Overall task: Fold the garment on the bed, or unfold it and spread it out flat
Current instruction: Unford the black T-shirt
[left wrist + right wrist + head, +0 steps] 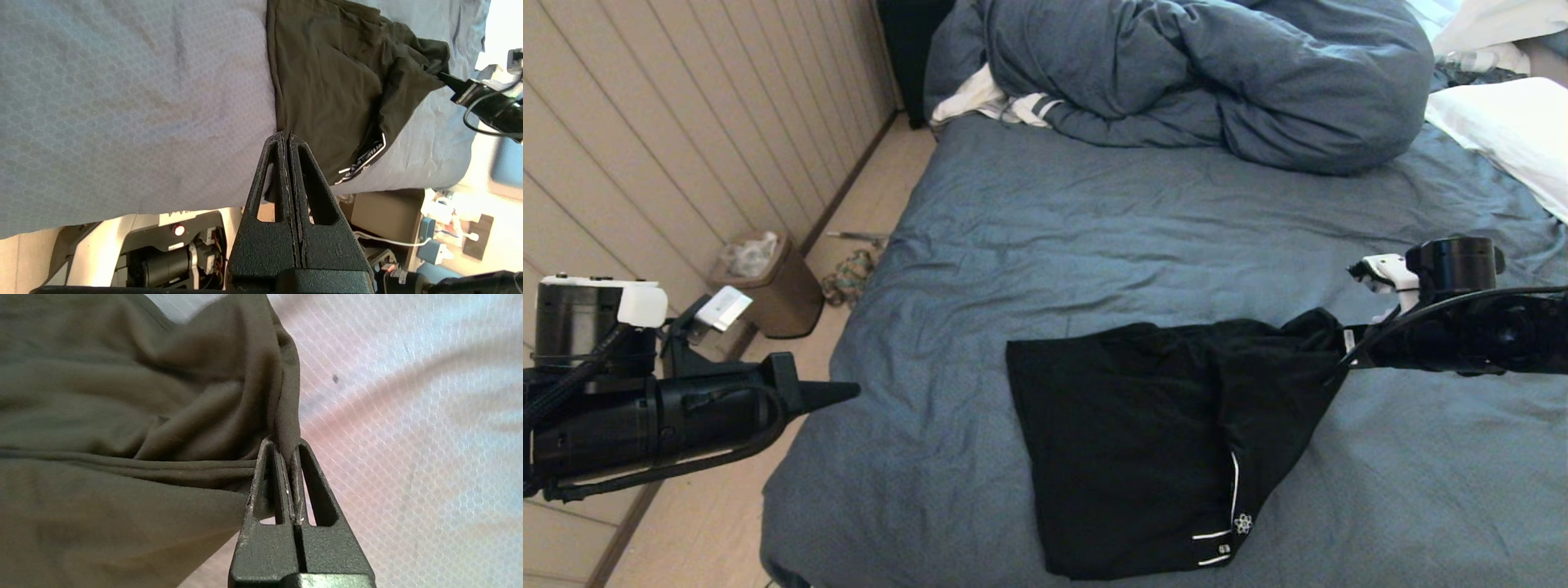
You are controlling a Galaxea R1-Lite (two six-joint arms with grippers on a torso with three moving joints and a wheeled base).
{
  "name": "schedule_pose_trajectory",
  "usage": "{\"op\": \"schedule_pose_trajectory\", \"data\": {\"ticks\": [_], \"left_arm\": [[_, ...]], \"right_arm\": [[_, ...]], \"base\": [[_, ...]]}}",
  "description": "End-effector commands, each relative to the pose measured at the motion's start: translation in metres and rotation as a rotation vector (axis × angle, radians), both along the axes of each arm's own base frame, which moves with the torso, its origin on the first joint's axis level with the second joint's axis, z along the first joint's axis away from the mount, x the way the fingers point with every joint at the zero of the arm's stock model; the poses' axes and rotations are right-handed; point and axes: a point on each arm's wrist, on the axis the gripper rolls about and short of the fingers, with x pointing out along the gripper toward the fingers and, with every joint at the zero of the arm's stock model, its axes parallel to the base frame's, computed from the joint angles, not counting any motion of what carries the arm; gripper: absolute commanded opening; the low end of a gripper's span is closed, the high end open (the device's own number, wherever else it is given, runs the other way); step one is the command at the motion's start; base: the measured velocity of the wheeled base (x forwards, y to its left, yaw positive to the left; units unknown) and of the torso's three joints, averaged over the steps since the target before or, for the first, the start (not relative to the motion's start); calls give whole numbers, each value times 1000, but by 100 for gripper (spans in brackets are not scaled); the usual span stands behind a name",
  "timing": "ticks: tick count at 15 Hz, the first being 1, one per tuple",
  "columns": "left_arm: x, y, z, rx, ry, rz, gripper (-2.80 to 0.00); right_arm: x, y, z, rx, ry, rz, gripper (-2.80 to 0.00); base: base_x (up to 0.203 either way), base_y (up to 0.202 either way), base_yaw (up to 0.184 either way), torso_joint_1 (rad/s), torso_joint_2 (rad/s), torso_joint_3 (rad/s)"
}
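The black T-shirt lies partly folded on the blue-grey bed, near its front edge, with its white lines and small text at the near right corner. My right gripper is shut on the shirt's far right corner and lifts that fabric off the sheet; the pinch shows in the right wrist view. My left gripper hangs shut and empty over the bed's left edge, apart from the shirt; its tips point toward the shirt's left edge.
A bunched blue-grey duvet fills the far end of the bed, with a white-and-striped cloth beside it. A white pillow lies at the far right. A brown bin stands on the floor by the wall, left of the bed.
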Motion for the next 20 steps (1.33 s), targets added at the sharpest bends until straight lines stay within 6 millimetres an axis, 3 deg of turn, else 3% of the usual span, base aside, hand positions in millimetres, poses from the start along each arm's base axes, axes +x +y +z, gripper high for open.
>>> {"op": "schedule_pose_trajectory", "data": {"ticks": [1,2,8,9,10,15,20], "left_arm": [[0,-1,0,-4,3,-7,-280],[0,-1,0,-4,3,-7,-280],[-1,-4,-2,-3,9,-20,-280],[-2,-4,-2,-3,7,-20,-280],[-2,-4,-1,-3,6,-22,-280],[-3,-6,0,-1,-1,-21,-280],[-14,-21,0,57,47,-29,-280]], "right_arm": [[2,-7,-9,4,24,-11,-280],[0,-9,-7,7,23,-7,0],[-16,-14,20,18,-52,-6,0],[-23,-10,26,21,-67,1,-280],[-33,-4,31,26,-76,13,-280],[-66,74,18,139,72,197,-280],[-55,123,-9,193,192,230,-280]], "base": [[0,0,0,0,0,0],[0,0,0,0,0,0],[0,0,0,0,0,0],[0,0,0,0,0,0],[0,0,0,0,0,0],[0,0,0,0,0,0],[0,0,0,0,0,0]]}}
